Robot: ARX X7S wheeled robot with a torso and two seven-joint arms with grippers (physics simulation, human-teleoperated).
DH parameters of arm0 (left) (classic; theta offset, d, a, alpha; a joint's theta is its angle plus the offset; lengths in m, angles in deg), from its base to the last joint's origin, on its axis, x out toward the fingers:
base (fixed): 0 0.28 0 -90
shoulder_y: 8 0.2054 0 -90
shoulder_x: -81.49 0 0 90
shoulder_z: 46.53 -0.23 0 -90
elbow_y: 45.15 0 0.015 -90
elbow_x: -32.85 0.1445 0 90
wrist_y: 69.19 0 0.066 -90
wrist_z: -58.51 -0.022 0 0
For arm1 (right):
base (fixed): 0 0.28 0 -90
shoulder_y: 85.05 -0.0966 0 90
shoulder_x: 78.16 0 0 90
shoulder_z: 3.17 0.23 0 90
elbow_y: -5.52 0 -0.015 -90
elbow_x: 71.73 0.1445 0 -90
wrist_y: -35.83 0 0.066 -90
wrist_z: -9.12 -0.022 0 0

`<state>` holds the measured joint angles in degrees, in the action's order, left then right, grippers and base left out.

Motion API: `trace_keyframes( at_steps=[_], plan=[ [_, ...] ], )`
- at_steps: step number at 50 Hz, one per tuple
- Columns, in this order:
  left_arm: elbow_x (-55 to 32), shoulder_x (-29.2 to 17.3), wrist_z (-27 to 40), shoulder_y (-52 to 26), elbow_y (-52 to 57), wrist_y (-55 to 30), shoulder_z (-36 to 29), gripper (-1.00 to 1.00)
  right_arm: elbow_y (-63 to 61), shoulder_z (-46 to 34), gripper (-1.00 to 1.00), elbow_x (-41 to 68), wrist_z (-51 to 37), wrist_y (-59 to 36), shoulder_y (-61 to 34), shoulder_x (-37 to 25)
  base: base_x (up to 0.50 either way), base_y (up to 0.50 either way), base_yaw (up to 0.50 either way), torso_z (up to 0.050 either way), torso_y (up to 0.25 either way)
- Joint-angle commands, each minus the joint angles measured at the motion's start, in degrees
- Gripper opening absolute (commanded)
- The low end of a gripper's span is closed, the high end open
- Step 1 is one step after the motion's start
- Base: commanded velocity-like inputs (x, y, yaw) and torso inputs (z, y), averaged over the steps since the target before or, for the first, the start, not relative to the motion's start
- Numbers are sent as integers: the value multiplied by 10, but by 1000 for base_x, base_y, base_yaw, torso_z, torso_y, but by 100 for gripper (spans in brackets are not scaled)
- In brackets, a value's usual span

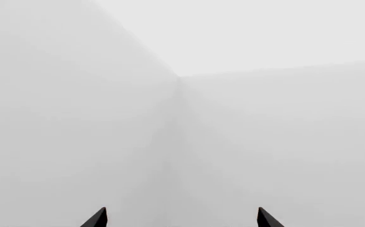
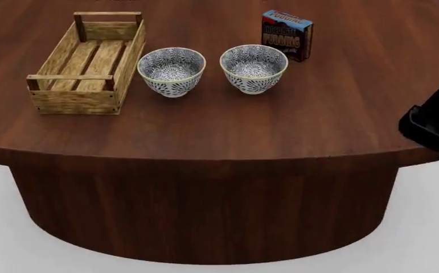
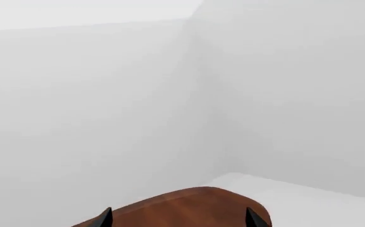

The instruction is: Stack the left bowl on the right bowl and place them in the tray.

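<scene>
Left bowl (image 2: 171, 70) beside right bowl (image 2: 253, 67), empty tray (image 2: 87, 63), box (image 2: 286, 34) lettered "PUDDING", left pincer (image 1: 181, 218) and right pincer (image 3: 177, 218) apart

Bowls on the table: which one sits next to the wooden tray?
The left bowl; it sits just beside the tray, while the right bowl lies nearer the pudding box.

A round dark-brown wooden table (image 2: 227, 131) carries four items: a long light-wood slatted crate (image 2: 87, 63) at ten o'clock, two blue-and-white patterned ceramic bowls (image 2: 171, 71) (image 2: 253, 67) side by side near twelve, apart, and an upright blue-and-red pudding box (image 2: 286, 34) at one o'clock.
</scene>
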<state>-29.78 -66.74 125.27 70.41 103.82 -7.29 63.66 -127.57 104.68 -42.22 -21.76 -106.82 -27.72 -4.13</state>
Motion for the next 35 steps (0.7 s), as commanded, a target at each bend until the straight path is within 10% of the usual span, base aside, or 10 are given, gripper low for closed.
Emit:
trace_keyframes(
  at_steps=[1, 35],
  plan=[
    [-45, -120, 106, 84, 4, 120, -14, 100, -7, -27, 100, -16, -32, 1, -21, 5, 422, 148, 0, 0, 0],
    [-59, -146, 118, 101, 3, 140, 18, 100, -6, 3, 100, 18, -20, 2, -22, -9, 500, 194, 0, 0, 0]
  ],
)
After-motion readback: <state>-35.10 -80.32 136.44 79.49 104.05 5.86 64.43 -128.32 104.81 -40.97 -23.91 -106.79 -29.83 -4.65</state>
